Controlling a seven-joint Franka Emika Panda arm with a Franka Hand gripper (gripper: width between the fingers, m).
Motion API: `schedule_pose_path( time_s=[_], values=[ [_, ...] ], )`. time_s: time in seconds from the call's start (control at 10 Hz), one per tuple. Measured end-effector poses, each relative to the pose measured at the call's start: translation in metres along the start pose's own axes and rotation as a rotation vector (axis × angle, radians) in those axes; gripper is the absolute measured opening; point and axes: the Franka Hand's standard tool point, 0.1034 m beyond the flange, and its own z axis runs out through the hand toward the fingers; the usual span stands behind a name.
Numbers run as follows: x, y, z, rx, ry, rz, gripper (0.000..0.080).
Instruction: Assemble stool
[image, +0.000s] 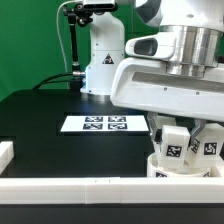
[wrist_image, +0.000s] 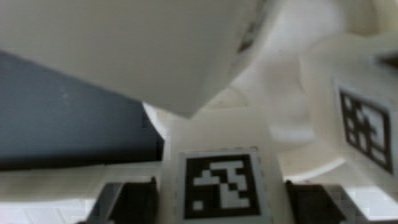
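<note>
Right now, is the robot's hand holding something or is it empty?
Gripper: jaws closed on a white stool leg with a black-and-white tag, right beside the other stool parts.

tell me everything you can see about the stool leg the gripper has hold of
The stool leg is a short, blocky white piece that looks like plastic, with a black-and-white square tag facing the camera. It stands roughly upright between the fingers of the gripper, above other white tagged stool parts near the front border rail. Its lower end is hidden.

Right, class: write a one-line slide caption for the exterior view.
Panda arm's tool lowered over tagged white stool legs by the border rail, marker board behind on the black table.
</note>
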Motion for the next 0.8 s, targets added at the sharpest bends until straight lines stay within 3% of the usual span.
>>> schedule_pose_path(
  time_s=[0.4, 0.5, 0.8],
  values=[
    [-0.002, -0.003, 0.001, 0.014, -0.009, 0.183, 0.034],
    [-0.002, -0.003, 0.001, 0.033, -0.011, 0.315, 0.034],
    [-0.004, -0.012, 0.001, 0.057, 0.009, 0.564, 0.034]
  ],
)
